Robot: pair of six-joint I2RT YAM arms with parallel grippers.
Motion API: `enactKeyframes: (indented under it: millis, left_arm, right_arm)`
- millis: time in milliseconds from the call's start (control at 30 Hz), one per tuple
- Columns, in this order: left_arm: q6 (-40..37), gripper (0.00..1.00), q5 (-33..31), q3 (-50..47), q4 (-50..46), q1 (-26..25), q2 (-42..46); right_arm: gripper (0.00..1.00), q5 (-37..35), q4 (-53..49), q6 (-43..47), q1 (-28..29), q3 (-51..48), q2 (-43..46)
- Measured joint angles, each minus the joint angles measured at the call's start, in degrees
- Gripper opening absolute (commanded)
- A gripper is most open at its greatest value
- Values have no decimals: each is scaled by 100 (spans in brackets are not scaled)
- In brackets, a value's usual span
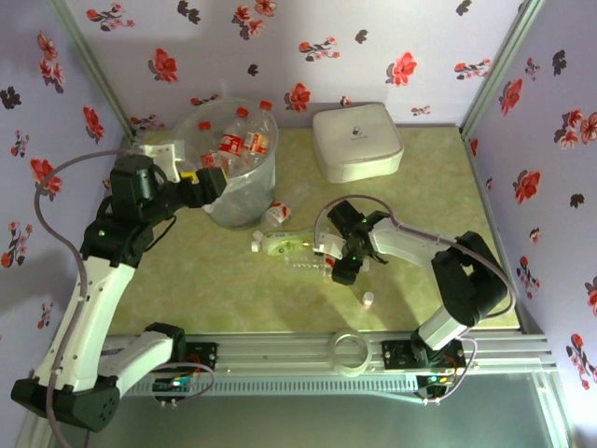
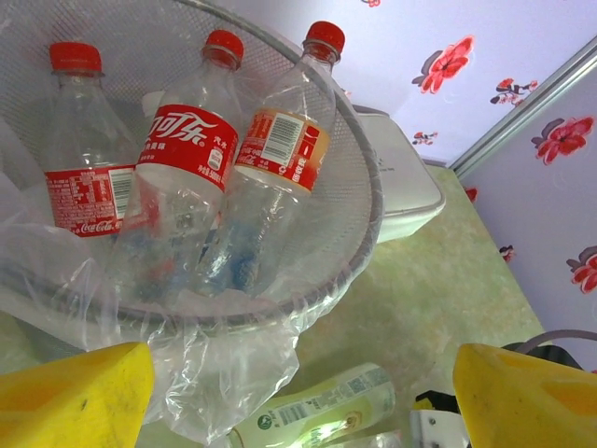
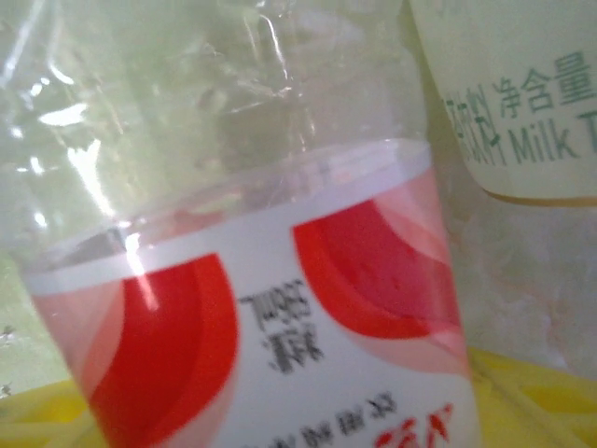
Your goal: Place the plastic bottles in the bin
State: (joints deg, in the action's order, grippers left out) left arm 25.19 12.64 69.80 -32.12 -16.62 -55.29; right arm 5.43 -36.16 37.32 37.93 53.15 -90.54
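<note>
Six plastic bottles [image 2: 182, 159], one bin [image 1: 238, 201], one white box [image 1: 357, 140].

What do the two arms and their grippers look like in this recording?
The left arm and the right arm share one build: white rounded links between black joint housings, with a thin grey cable looping off the side and small green lights on the joints. The left gripper has bright yellow fingers. The right gripper looks black from above.
</note>
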Motion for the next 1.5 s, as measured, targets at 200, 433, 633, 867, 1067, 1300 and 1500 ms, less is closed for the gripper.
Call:
enactKeyframes:
  millis: [200,433,633,867,1067,1300,1500]
  left_arm:
    - [0,84,-63,35,11,0,17]
    - [2,84,-66,72,46,0,-20]
    - [46,86,-61,151,44,0,-46]
    - [334,92,136,225,168,0,15]
    - [1180,93,719,-11,1360,-179,-44]
    - [1355,100,885,127,2098,-1624,-1001]
    - [1211,100,824,385,2092,-2229,-1591]
  right_arm:
    - [65,22,-168,-7,0,15,461]
    - [65,107,-188,0,0,15,686]
    - [62,144,-260,-94,0,15,868]
    - [54,282,114,-1174,-367,15,2614]
    - [55,157,557,-2337,-603,15,3447]
    - [55,138,1665,-3587,-682,-155,3585]
    - [56,568,2959,-4474,-581,-372,3532]
